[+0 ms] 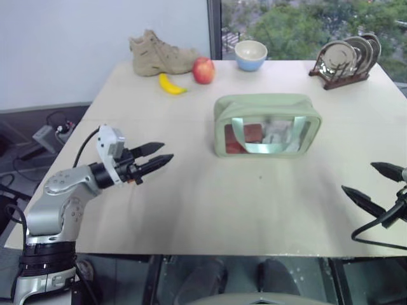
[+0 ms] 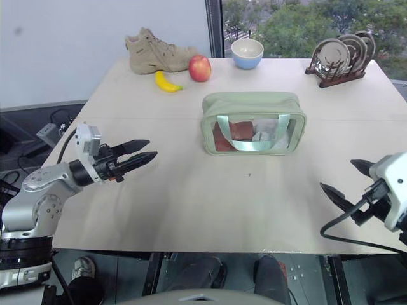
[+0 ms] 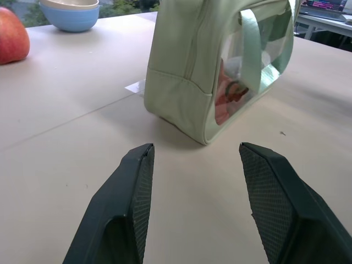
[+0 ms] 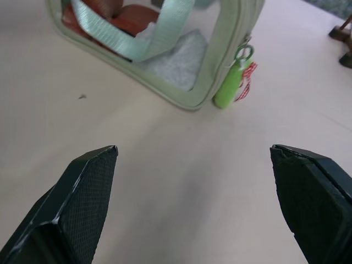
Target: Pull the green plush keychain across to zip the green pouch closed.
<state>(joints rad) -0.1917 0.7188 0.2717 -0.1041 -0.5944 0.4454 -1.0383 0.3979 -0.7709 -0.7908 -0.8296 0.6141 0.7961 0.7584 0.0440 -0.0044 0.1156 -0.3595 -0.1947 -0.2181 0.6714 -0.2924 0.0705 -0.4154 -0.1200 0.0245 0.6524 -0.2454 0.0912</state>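
The green pouch (image 1: 266, 124) stands upright mid-table, its clear window and pale strap facing me, with red and white contents inside. The green plush keychain (image 4: 228, 85) hangs from a ring at the pouch's right end, a red-checked ribbon beside it. My left gripper (image 1: 164, 153) hovers open and empty over the table, well to the left of the pouch and pointing toward it. My right gripper (image 1: 359, 178) is wide open and empty near the table's front right edge, clear of the pouch and keychain.
Along the far side of the table (image 1: 191, 203) sit a tan boot (image 1: 159, 54), a banana (image 1: 170, 84), a red apple (image 1: 203, 70), a blue-and-cream bowl (image 1: 250, 54) and a rack of plates (image 1: 346, 62). Bare tabletop lies between the grippers and the pouch.
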